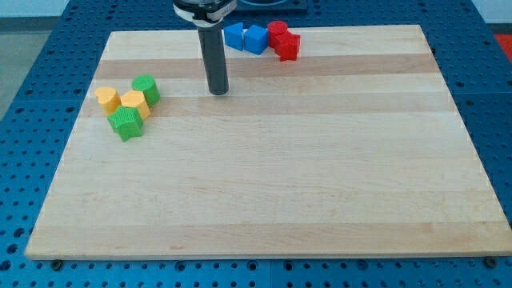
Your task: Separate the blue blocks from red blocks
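Two blue blocks [234, 35] [255, 39] sit side by side near the board's top edge, left of two red blocks. One red block is round [277, 32]; the other red block [288, 46] sits just below and right of it. The right blue block touches the red ones. My tip [218, 90] rests on the board below and left of the blue blocks, apart from them by a clear gap. The rod rises straight up from it to the view's top.
At the view's left lies a cluster: an orange block [107, 98], a second orange block [134, 103], a green round block [146, 89] and a green block [126, 124]. The wooden board [264, 184] lies on a blue perforated table.
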Available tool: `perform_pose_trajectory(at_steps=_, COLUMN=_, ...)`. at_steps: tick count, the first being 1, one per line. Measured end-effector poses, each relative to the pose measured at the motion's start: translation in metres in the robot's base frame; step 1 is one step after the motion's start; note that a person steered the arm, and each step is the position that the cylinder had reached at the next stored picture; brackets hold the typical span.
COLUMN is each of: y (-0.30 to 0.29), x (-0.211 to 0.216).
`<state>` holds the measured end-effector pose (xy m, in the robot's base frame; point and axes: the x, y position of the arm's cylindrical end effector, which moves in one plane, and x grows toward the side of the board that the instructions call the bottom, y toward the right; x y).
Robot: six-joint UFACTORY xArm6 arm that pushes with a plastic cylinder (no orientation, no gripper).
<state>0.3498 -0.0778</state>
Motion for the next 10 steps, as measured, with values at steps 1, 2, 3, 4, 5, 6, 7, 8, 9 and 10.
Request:
perform_pose_trajectory(at_steps=1, y=0.0, x=-0.003)
perform_pose_trajectory(at_steps=2, y=0.0, x=-0.007)
perform_pose_trajectory(at_steps=3, y=0.0, x=-0.012)
perform_pose_trajectory(at_steps=4, y=0.0, x=-0.012)
perform_pose_trajectory(at_steps=5, y=0.0, x=-0.012)
perform_pose_trajectory(at_steps=6, y=-0.001, x=-0.013)
perform_pose_trajectory(at_steps=7, y=-0.001, x=-0.014)
perform_pose_trajectory(at_steps=8, y=-0.019, x=-0.014)
perform_pose_trajectory(at_steps=9, y=-0.063, x=-0.046)
perform_pose_trajectory(at_steps=10, y=-0.11, x=-0.091)
